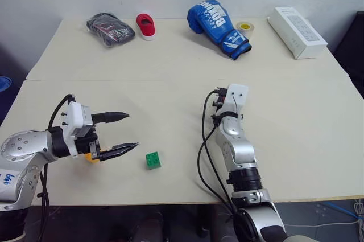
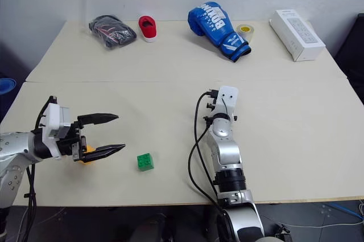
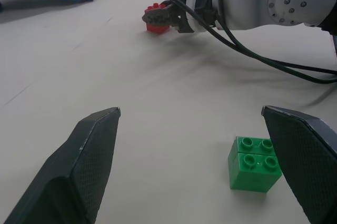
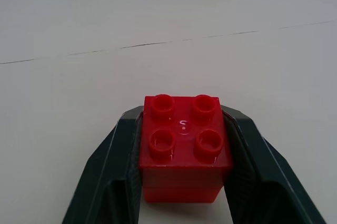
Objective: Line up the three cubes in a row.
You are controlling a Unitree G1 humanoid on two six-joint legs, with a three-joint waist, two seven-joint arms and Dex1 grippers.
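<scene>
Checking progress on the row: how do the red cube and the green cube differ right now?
The red cube is clamped between the right pincer's fingers; the green cube sits free on the table, untouched. The red one lies farther out on the table, the green one near the front edge, by the open left pincer. Both are small, four-studded bricks, studs up.

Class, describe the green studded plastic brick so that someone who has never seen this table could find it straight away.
Start at the big cream table and come to its near edge, away from the blue boxing glove at the far side. There, just beside the open left tool, sits the small green studded plastic brick. It is the only green piece and it stands free, gripped by nothing.
</scene>
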